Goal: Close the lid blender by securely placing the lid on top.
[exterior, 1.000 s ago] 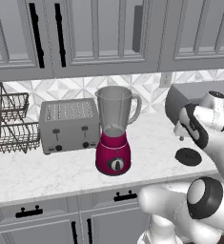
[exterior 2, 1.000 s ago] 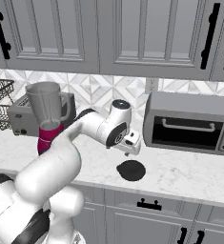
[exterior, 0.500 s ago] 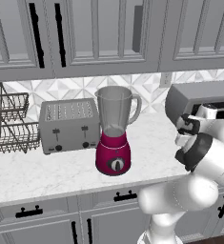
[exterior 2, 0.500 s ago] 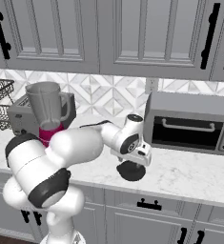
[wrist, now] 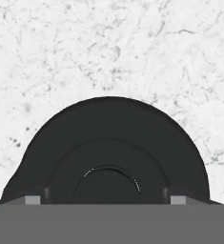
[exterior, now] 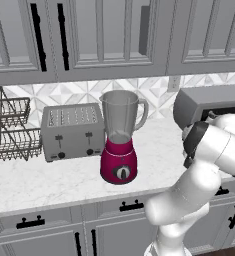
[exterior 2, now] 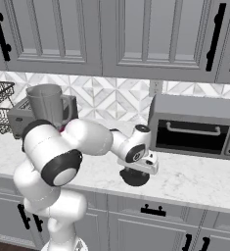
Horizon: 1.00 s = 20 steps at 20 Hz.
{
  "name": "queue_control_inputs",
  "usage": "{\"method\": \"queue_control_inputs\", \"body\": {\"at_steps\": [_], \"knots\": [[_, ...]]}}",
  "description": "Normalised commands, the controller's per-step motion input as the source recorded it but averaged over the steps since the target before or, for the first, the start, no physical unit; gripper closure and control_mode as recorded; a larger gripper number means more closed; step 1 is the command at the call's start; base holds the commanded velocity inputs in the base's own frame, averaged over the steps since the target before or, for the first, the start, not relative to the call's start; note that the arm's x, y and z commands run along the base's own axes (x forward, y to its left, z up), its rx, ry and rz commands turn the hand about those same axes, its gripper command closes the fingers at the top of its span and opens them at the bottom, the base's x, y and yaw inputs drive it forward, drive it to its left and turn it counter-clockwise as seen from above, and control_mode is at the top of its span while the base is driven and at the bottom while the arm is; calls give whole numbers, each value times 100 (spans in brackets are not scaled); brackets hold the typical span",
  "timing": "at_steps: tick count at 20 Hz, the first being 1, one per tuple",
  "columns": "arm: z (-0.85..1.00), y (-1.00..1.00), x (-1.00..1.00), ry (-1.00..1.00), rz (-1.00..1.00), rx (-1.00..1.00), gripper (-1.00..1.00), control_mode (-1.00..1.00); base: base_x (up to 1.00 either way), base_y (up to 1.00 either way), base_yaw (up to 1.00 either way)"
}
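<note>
The blender (exterior: pixel 120 145) stands on the counter with a magenta base and an uncovered clear jar (exterior 2: pixel 45 100). The lid (exterior 2: pixel 134 177), a flat round black cap, lies flat on the marble to the blender's right, in front of the toaster oven. My gripper (exterior 2: pixel 135 171) points straight down and sits low on the lid. In the hand view the lid (wrist: pixel 108 147) is very close. My gripper (wrist: pixel 105 200) has its two tips wide apart, one on each side of the lid's raised middle. Whether the tips touch the lid I cannot tell.
A silver toaster (exterior: pixel 73 131) stands left of the blender, with a wire dish rack (exterior: pixel 9 130) further left. A toaster oven (exterior 2: pixel 192 125) stands at the back right, close behind the lid. Wall cabinets hang above the counter (exterior 2: pixel 195 181).
The hand has come down from above the counter onto the lid, and the arm has folded lower over the counter's front edge. The lid and blender have not moved.
</note>
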Motion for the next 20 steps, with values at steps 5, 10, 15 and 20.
{"method": "queue_control_inputs", "body": {"at_steps": [5, 10, 15, 20], "knots": [[-38, 0, 3, 0, 0, 0, 100, -100, 0, 0, 0], [-48, 3, 0, 0, 0, 0, 100, -100, 0, 0, 0], [-22, 28, -6, 0, 0, 0, 100, -100, 0, 0, 0], [19, 26, -34, 0, 0, 0, 100, -100, 0, 0, 0]]}}
